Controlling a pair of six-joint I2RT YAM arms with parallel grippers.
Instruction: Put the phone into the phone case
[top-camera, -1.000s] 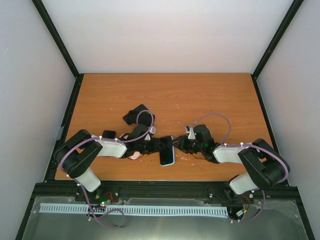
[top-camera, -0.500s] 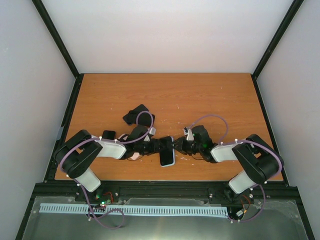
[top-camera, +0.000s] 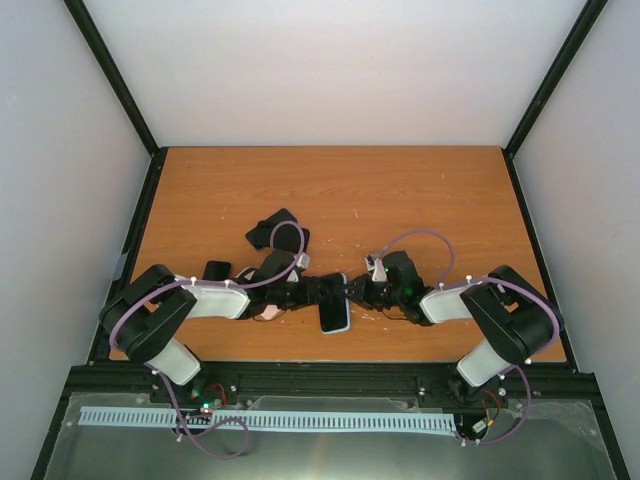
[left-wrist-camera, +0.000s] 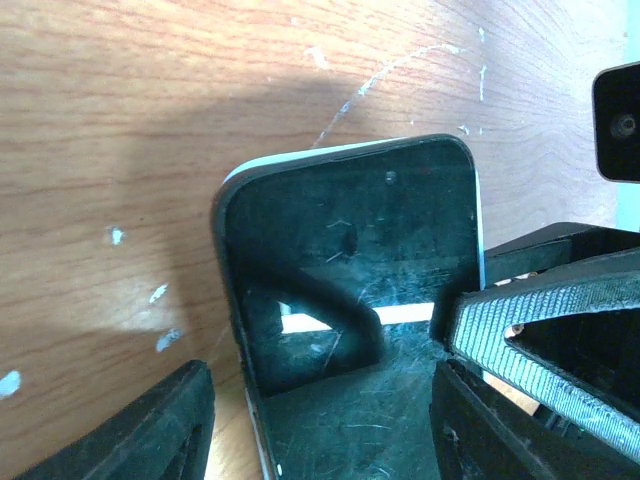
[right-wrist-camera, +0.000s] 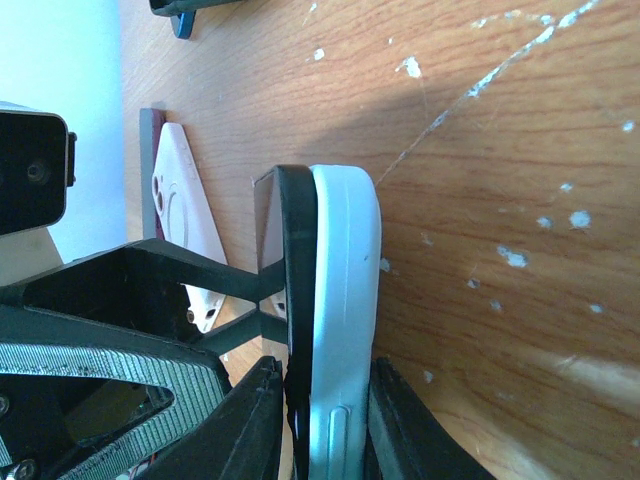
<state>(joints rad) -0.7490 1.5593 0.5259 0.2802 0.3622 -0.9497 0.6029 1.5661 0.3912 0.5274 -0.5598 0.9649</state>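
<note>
The phone (top-camera: 335, 315), with a dark screen and a white back, lies near the table's front edge between the two grippers. My right gripper (top-camera: 352, 292) is shut on the phone's long side, one finger on the screen and one on the back (right-wrist-camera: 325, 420). The phone (right-wrist-camera: 345, 260) shows edge-on there. My left gripper (top-camera: 328, 291) is open and straddles the phone's width (left-wrist-camera: 330, 420). Wood shows between its left finger (left-wrist-camera: 150, 430) and the phone (left-wrist-camera: 350, 230). A white case-like shell (right-wrist-camera: 185, 225) with round cutouts lies beyond the phone, under my left arm (top-camera: 268, 312).
A black flat object (top-camera: 278, 232) lies behind my left arm and a smaller black one (top-camera: 217, 269) to its left. The wooden table (top-camera: 430, 190) has black frame rails and white walls around it. The front edge is close to the phone.
Both grippers stay at the phone, which has hardly moved. The right arm's forearm has swung in toward the left, and the left arm's shoulder has shifted slightly left.
</note>
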